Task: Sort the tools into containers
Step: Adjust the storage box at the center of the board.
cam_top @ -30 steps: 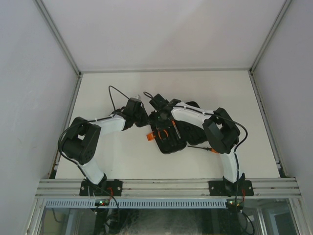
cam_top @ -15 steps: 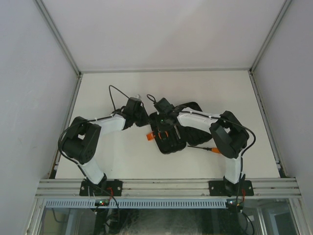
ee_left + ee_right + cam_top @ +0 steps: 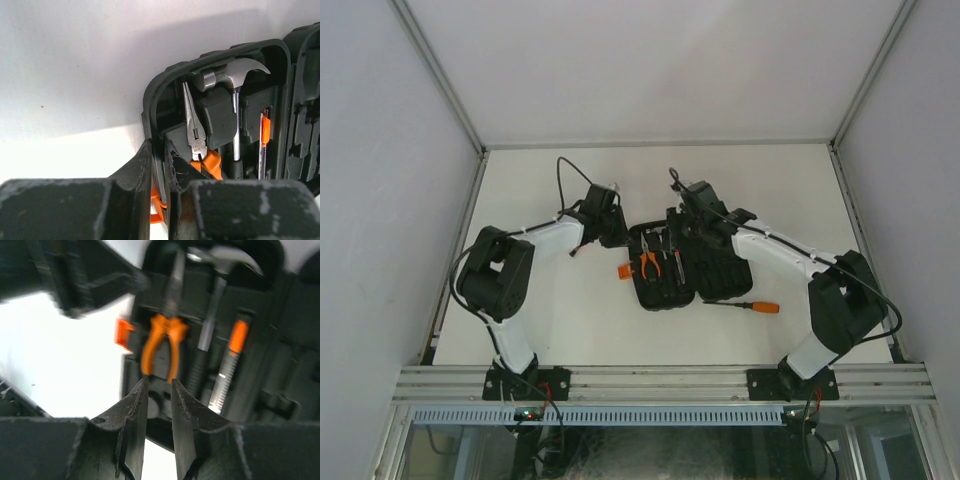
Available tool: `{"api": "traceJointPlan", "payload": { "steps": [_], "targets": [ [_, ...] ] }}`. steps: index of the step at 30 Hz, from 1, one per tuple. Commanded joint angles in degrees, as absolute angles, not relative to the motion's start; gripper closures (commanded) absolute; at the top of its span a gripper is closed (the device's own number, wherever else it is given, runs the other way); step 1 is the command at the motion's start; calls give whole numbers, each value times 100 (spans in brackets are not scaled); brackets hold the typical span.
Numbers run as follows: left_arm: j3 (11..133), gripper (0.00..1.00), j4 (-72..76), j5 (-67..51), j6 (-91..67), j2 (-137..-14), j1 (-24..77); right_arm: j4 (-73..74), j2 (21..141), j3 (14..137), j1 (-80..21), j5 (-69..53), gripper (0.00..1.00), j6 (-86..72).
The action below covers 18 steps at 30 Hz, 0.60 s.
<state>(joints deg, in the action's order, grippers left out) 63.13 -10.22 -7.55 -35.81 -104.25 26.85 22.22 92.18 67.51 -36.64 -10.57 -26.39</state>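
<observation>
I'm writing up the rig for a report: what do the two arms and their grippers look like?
The left arm and right arm have white link shells and bulky black joint housings. A thin black cable loops above each wrist. The left gripper and right gripper are black, with tapered, scuffed fingers.

One black tool case [image 3: 665,305] is lying open on the table [image 3: 550,320]. One pair of pliers [image 3: 648,263] and one hammer [image 3: 235,107] are sitting inside. Two more tools are showing: one utility knife with an orange slider [image 3: 264,137] in the case, and a screwdriver [image 3: 745,304] lying loose, toward the table's near edge.
</observation>
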Motion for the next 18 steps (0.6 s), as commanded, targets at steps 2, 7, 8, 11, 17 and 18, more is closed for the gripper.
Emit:
{"api": "traceJointPlan", "payload": {
  "steps": [2,7,8,11,17,18],
  "targets": [
    [6935,87,-1506,-481,-2944,-10536,2610,1996,8991,6039,-3196,-972,76,-2833],
    [7022,74,-1529,-485,-2909,-10411,2617,1908,8692,5755,-3030,-891,75,-2758],
    [7028,71,-1529,-467,-2898,-10342,2611,1869,8625,5710,-3006,-886,74,-2749],
    [7062,63,-1609,-339,-2858,-10094,2604,1770,8417,5608,-2960,-835,72,-2700],
    [7164,56,-2035,0,-2707,-9522,2510,1649,8074,5469,-2911,-593,69,-2530],
    [7154,55,-2114,79,-2684,-9438,2469,1644,8036,5448,-2902,-559,68,-2492]
  ]
}}
